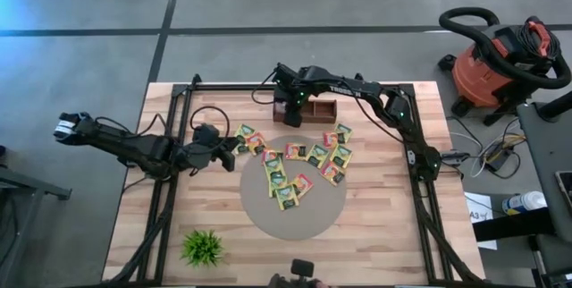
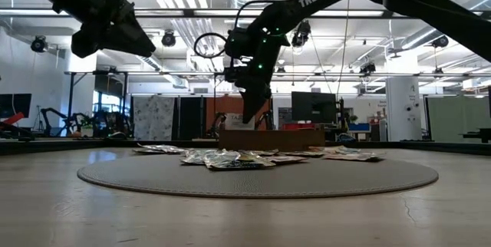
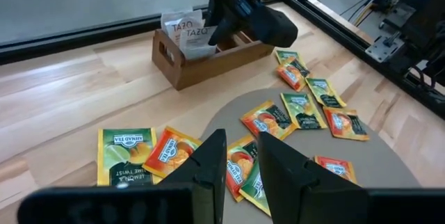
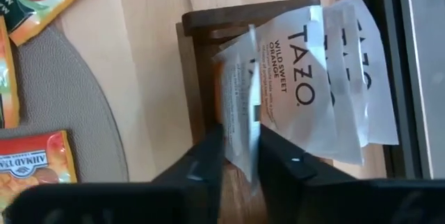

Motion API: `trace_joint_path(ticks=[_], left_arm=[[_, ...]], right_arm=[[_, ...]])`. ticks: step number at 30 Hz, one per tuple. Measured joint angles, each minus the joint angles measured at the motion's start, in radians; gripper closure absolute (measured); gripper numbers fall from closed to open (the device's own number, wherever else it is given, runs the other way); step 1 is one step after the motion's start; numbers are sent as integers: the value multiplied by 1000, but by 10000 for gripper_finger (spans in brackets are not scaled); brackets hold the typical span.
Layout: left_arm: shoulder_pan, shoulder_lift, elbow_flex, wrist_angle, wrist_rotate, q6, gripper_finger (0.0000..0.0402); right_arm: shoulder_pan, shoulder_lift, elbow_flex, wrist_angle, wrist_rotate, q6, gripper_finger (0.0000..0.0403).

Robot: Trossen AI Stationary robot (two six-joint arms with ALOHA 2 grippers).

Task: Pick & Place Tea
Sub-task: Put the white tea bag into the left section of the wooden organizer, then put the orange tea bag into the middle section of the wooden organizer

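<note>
The tea [image 1: 299,168] lies mostly in a loose heap of small flat packets on the round grey mat [image 1: 268,221] in the middle of the table [image 1: 393,243]. A few packets sit off the mat on the bare wood on the left arm's side. Some white packets [image 3: 186,33] already stand up in the little wooden box [image 3: 208,53] at the far edge of the mat. The right gripper [image 4: 240,156] is right over the end of that box, and its fingers are close on each side of one white packet [image 4: 243,106] whose lower edge is down in the box. I cannot tell if the fingers press it or have just let go. So I think the step is putting a packet into the box, and it looks almost done. Next, the right gripper needs to let go fully, lift straight up so it does not pull the packet out or bump the box wall, then go over to the heap for one more. The left gripper [image 3: 240,165] hangs high near the packets on its side of the mat, with its fingers a little way apart and nothing between them. The box end is tight, since other packets lean there. The mat has lots of open room near the front. The small plant [image 1: 203,247] is far off in a front corner. The black rails [image 1: 179,145] run down both sides of the table, near the arms.
</note>
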Motion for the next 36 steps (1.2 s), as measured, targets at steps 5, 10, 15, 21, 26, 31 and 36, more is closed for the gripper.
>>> trace_joint_path(ticks=[5,10,15,21,26,31,36], left_arm=[[0,0,3,13,4,-14,324],[0,2,2,39,8,-17,324],[0,2,1,51,8,-17,324],[0,4,0,62,5,-18,324],[0,31,0,116,4,-20,324],[0,81,0,176,13,-21,324],[0,128,0,210,23,-21,324]], right_arm=[[3,-20,0,-4,2,2,260],[3,-66,0,-1,5,-9,239],[2,-124,0,-30,8,-9,237],[0,-144,-29,-134,3,-12,248],[3,-241,-172,-36,-124,28,262],[14,-459,-479,261,-132,130,280],[15,-679,-746,368,-74,231,286]])
